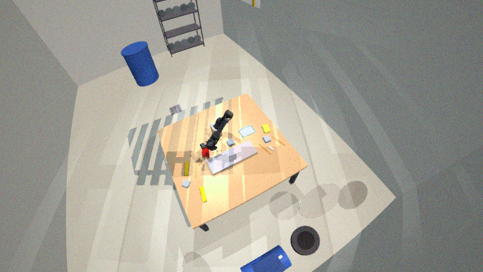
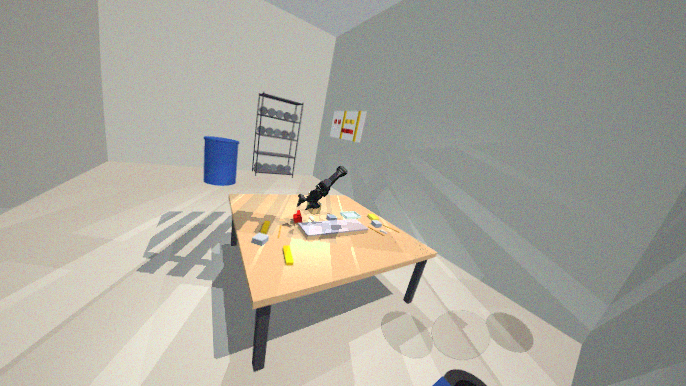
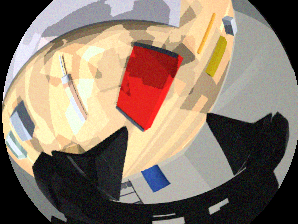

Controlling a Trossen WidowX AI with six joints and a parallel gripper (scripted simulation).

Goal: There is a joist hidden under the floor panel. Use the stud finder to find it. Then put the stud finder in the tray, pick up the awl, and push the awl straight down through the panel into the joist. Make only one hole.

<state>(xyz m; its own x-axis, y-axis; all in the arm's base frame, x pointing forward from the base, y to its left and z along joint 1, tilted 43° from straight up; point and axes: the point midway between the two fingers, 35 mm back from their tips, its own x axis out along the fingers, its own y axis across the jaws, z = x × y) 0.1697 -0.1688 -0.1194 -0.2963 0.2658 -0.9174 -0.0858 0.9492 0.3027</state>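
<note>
The red stud finder point(image 1: 205, 152) point(image 2: 297, 217) point(image 3: 149, 86) lies on the wooden table point(image 1: 225, 197) point(image 2: 320, 272), just off the left end of the pale floor panel point(image 1: 243, 155) point(image 2: 350, 228). My gripper point(image 1: 205, 146) point(image 2: 303, 202) point(image 3: 169, 123) is open and empty. It hangs close above the stud finder, with a dark finger on each side in the wrist view. A thin pale rod point(image 3: 72, 90), which may be the awl, lies on the table beside the panel. The light blue tray point(image 1: 246, 131) point(image 2: 350, 214) sits behind the panel.
Yellow blocks point(image 1: 203, 194) point(image 1: 186, 168) point(image 1: 266, 128), small grey blocks point(image 1: 186, 183) point(image 1: 230, 141) point(image 1: 267, 139) and thin orange sticks point(image 1: 265, 149) are scattered on the table. The table's left edge is near the stud finder. A blue barrel point(image 2: 220, 160) and a shelf point(image 2: 277, 135) stand far behind.
</note>
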